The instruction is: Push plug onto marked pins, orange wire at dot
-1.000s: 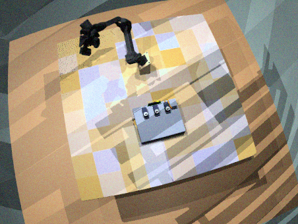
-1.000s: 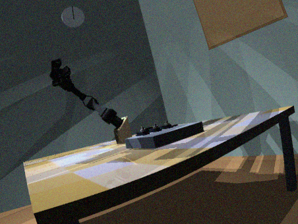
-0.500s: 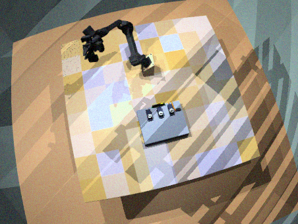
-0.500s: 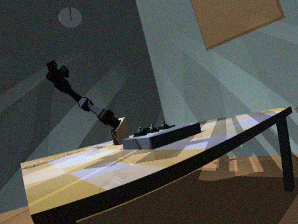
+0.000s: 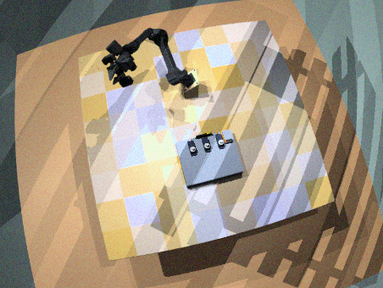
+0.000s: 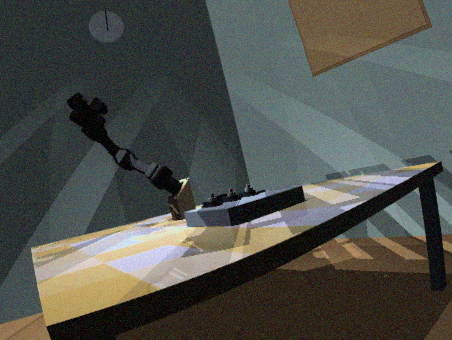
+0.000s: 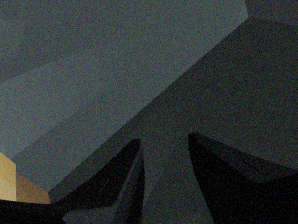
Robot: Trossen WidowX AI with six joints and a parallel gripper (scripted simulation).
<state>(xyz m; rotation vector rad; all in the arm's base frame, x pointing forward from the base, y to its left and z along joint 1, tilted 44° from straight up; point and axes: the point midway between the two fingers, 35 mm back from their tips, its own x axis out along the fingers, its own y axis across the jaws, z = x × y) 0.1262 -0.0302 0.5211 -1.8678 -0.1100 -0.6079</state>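
The grey-blue holder (image 5: 213, 163) (image 6: 210, 218) lies on the table with several small dark parts with pale round tops along its arm-side edge. A dark strip with yellow marks (image 5: 204, 135), seemingly the pin row, sits at that edge. A thin orange line (image 5: 224, 136), seemingly the lead, shows by the right-hand dark part. The plug, single pins and dot are too small to tell. My gripper (image 5: 118, 64) (image 6: 82, 107) (image 7: 165, 144) is raised high in the air, far from the holder. Its fingers stand partly open with nothing between them.
The arm's base stands on a pale upright-edged mount (image 6: 184, 200) beside the holder. The table has a patchwork top (image 5: 140, 209) (image 6: 80, 295) crossed by strong shadow stripes. The wrist view shows mostly walls (image 7: 75, 95), with a tan corner (image 7: 7, 180) at lower left.
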